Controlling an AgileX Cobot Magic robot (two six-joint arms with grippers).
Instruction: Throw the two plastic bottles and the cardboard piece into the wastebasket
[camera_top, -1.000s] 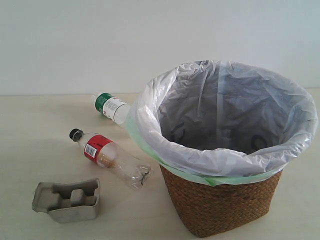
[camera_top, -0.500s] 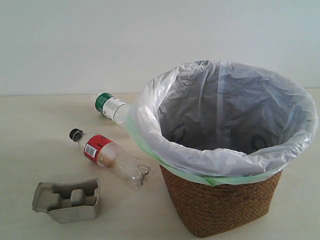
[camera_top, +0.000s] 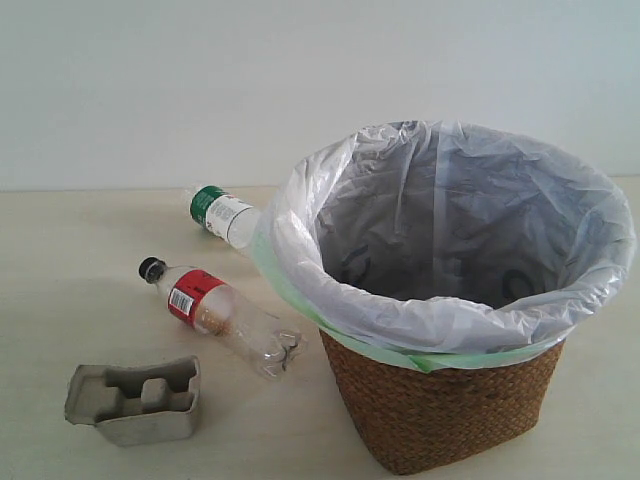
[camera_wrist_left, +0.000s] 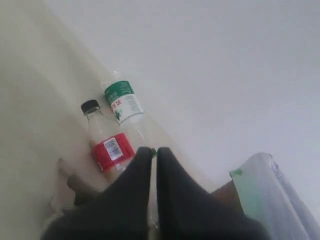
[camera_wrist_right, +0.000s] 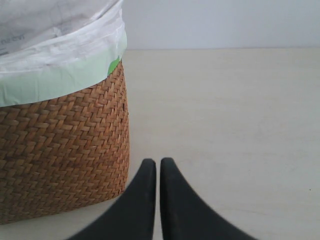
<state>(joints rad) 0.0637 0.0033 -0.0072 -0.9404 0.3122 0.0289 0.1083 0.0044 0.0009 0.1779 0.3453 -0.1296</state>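
Observation:
The black-capped bottle with the red label (camera_top: 214, 311) lies on the table left of the wastebasket (camera_top: 445, 400). Behind it lies the green-capped bottle (camera_top: 223, 215), its capped end hidden by the basket's bag. The grey cardboard piece (camera_top: 135, 401) sits at the front left. Neither gripper shows in the exterior view. In the left wrist view my left gripper (camera_wrist_left: 154, 150) is shut and empty, with the red-label bottle (camera_wrist_left: 108, 148) and the green-capped bottle (camera_wrist_left: 122, 101) beyond its tips. My right gripper (camera_wrist_right: 157, 162) is shut and empty beside the wicker wall (camera_wrist_right: 60, 150).
A pale wooden table (camera_top: 60, 250) carries everything, and a plain white wall stands behind it. In the left wrist view a dark patch of the cardboard piece (camera_wrist_left: 80, 182) shows beside the fingers, and the basket's bag rim (camera_wrist_left: 260, 180) at the side.

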